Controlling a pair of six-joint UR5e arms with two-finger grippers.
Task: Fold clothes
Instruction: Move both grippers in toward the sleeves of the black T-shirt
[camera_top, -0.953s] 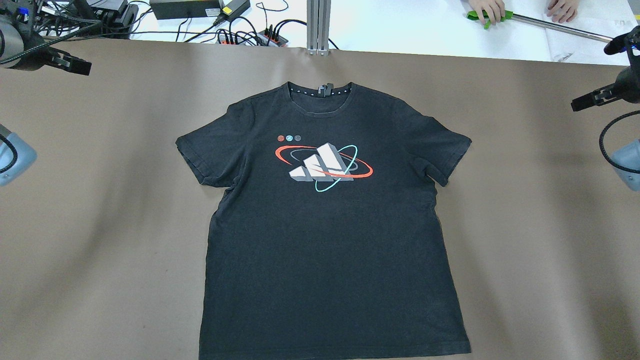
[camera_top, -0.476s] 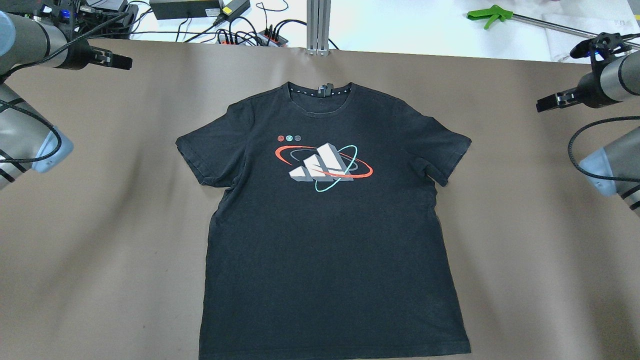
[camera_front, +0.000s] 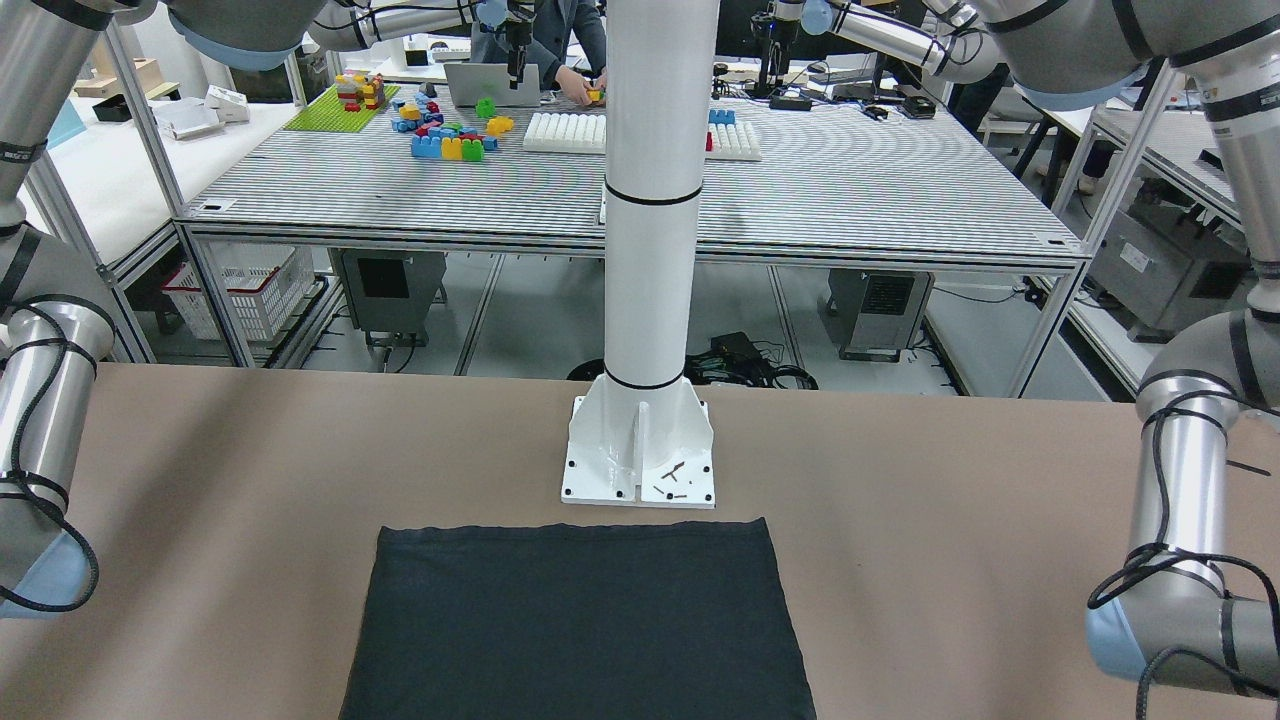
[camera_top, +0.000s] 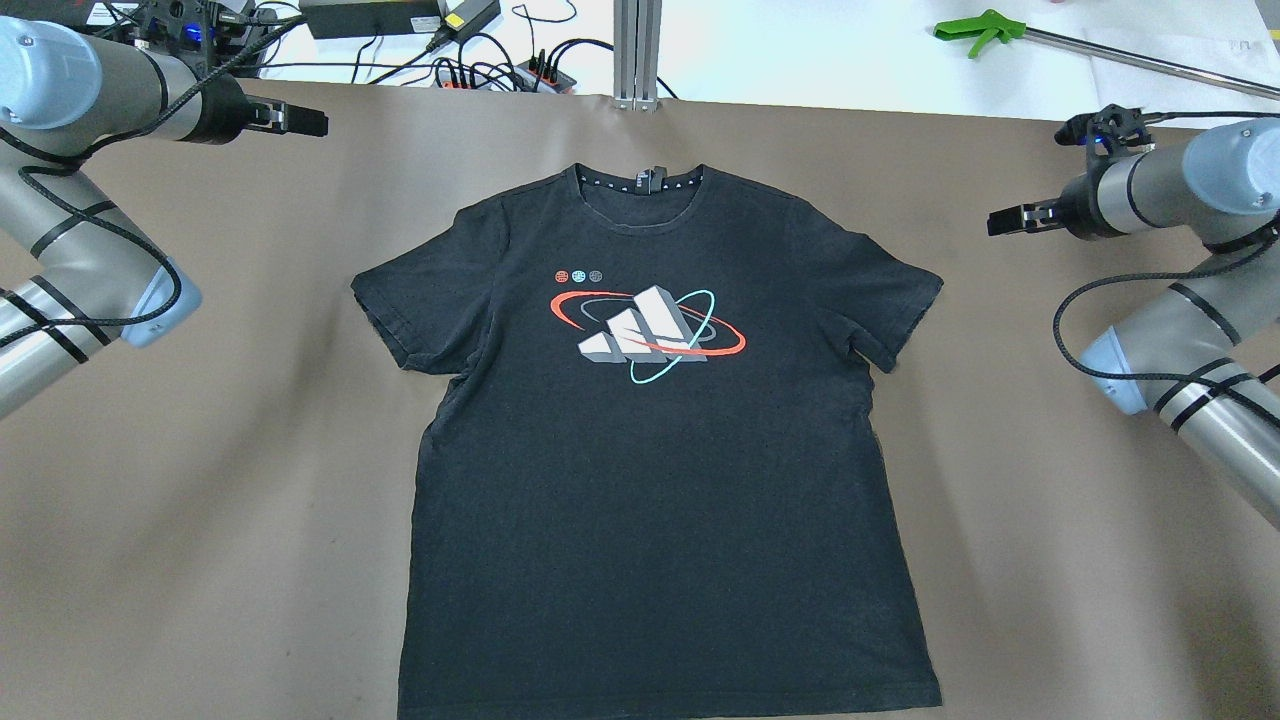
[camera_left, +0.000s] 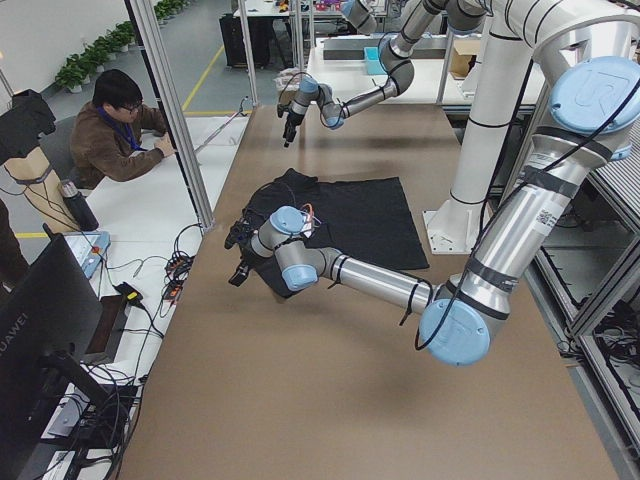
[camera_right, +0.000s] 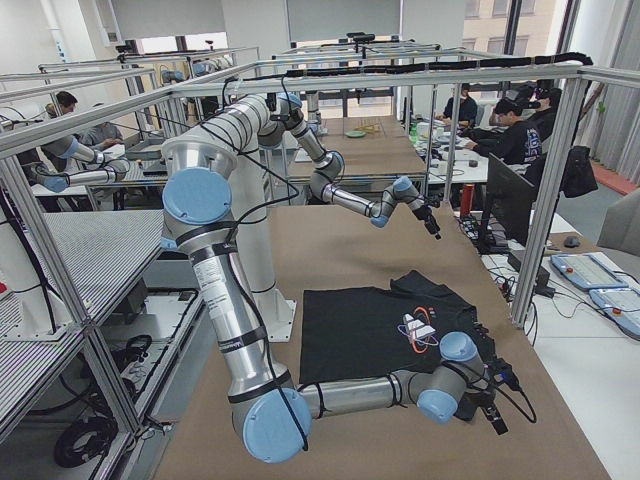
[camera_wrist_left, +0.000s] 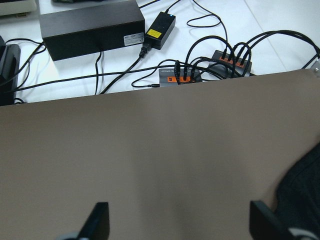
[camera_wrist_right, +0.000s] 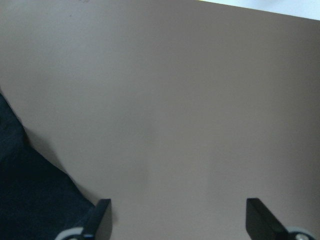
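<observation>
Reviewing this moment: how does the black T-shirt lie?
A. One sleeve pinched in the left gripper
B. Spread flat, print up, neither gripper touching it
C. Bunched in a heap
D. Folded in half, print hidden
B: the overhead view shows the T-shirt spread flat with its print facing up, while the left gripper and right gripper are open off to its sides, clear of the fabric.

The T-shirt (camera_top: 650, 450) ran off the overhead view's bottom edge at its hem's left end. The front-facing view's bottom edge cut off its chest and collar. Its neck label (camera_top: 648, 180) and three round emblems (camera_top: 579, 276) were too small to read. The wrist views caught only dark corners of it.
</observation>
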